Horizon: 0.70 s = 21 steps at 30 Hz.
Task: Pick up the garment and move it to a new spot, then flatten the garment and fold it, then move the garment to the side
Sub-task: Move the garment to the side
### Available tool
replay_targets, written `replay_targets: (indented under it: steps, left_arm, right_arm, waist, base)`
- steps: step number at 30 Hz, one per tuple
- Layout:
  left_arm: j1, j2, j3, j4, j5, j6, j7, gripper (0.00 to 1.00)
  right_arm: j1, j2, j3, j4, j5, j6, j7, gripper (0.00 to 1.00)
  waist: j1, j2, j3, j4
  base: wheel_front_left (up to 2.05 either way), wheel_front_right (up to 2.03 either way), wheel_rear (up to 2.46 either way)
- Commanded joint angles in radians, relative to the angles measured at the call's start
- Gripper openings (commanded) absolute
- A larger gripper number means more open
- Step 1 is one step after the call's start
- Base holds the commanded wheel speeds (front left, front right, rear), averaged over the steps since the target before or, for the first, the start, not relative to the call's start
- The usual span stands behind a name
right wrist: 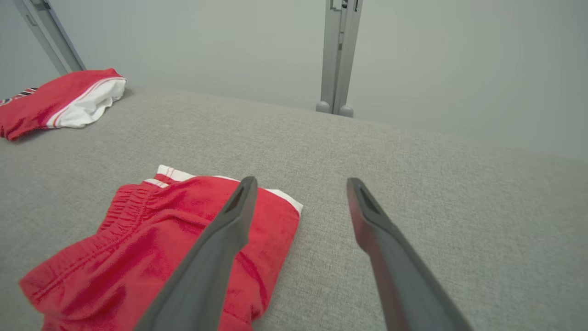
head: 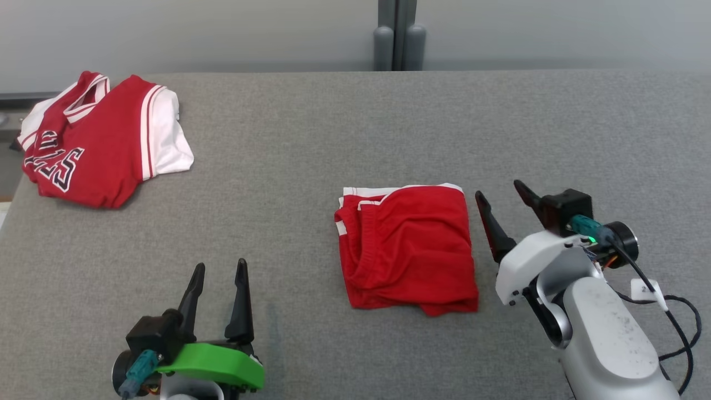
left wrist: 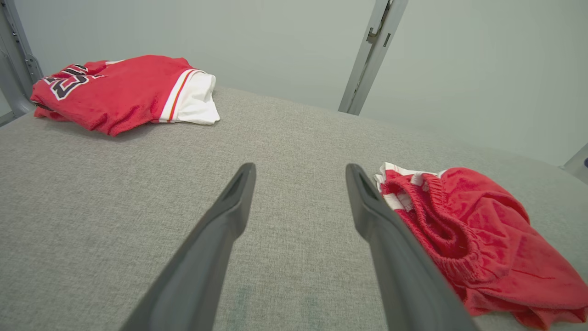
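The head view looks steeply down on the grey tabletop [head: 333, 139], while both wrist views skim low across it toward the back wall [right wrist: 459, 69], sharing the shorts [left wrist: 482, 239] and jersey [left wrist: 119, 87].

The shorts [head: 408, 250] are plain bright red, with narrow white bands along the far edge and at the waistband end. The jersey [head: 100, 139] is the same red, with a white side panel set off by thin red and white stripes, striped red-and-white neck trim, and dark navy letters outlined in white. The bench [head: 311, 139] is a flecked mid-grey weave. The left pincer [head: 220, 266] is dark charcoal above a vivid green cover [head: 216, 364]. The right pincer [head: 498, 189] is the same charcoal on a white shell [head: 527, 261], trailing a black cable [head: 680, 328]. The wall [head: 222, 28] is pale grey and the post [head: 399, 33] a darker grey.
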Motion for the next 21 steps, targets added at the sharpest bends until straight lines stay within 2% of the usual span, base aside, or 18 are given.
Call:
replay_targets:
  steps: [1, 7, 17, 18, 19, 21]
  left_arm:
    - [-0.02, 0.003, -0.003, 0.0, -0.004, 0.001, 0.0, 1.0]
    - [-0.036, 0.003, -0.013, 0.001, -0.016, 0.005, 0.0, 1.0]
    - [-0.052, 0.003, -0.015, -0.001, -0.033, 0.013, 0.0, 1.0]
    - [-0.054, 0.003, -0.014, -0.002, -0.034, 0.013, 0.0, 1.0]
    - [-0.055, 0.003, -0.013, -0.003, -0.034, 0.013, 0.0, 1.0]
    - [-0.057, 0.003, -0.013, -0.006, -0.033, 0.015, 0.0, 1.0]
  right_arm:
    - [-0.025, -0.003, 0.01, 0.031, 0.014, 0.0, 0.052, 1.0]
    - [-0.085, -0.003, 0.035, 0.137, -0.001, 0.0, 0.232, 1.0]
    - [-0.11, -0.003, 0.059, 0.246, 0.06, 0.0, 0.338, 1.0]
    - [-0.114, -0.003, 0.066, 0.251, 0.067, 0.0, 0.338, 0.76]
    - [-0.118, -0.003, 0.074, 0.255, 0.076, 0.0, 0.335, 0.48]
    - [-0.128, -0.002, 0.092, 0.26, 0.092, 0.0, 0.325, 0.22]
  waist:
    - [0.0, 0.0, 0.02, 0.018]
    - [0.0, 0.0, 0.047, 0.049]
    - [0.0, 0.0, 0.081, 0.077]
    - [0.0, 0.0, 0.083, 0.077]
    - [0.0, 0.0, 0.086, 0.077]
    - [0.0, 0.0, 0.091, 0.074]
  base:
    - [0.0, 0.0, 0.0]
    - [0.0, 0.0, 0.0]
    - [0.0, 0.0, 0.0]
    - [0.0, 0.0, 0.0]
    - [0.0, 0.0, 0.0]
    - [0.0, 0.0, 0.0]
